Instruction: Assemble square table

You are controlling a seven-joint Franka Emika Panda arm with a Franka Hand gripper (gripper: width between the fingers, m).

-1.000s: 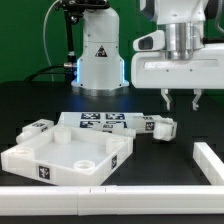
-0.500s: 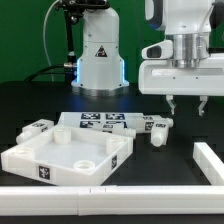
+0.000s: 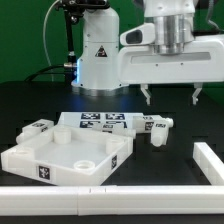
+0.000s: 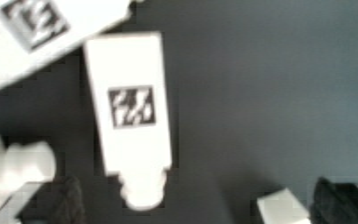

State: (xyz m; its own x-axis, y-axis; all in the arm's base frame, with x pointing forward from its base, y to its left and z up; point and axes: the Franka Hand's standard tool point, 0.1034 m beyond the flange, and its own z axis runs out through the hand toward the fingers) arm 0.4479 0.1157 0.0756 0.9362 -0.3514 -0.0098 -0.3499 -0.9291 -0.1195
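Item: small white chunky plastic leg with a black-and-white tag (image 4: 128, 108), lying flat on the black table (image 3: 195, 132).
Pincer: two-finger gripper (image 3: 172, 97), jaws wide, empty, high above it.
Large white square tray-like tabletop (image 3: 70, 152): nearby, toward the exterior view's left.
Handling, my judgement: I descend straight, straddle the leg's narrow width, clear of the neighbouring white leg (image 4: 7, 165).

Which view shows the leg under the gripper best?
The wrist view: the leg lies full length from above, its tag facing the camera, though blurred. The exterior view shows it only small and from the side, beside the marker board, below the open gripper.
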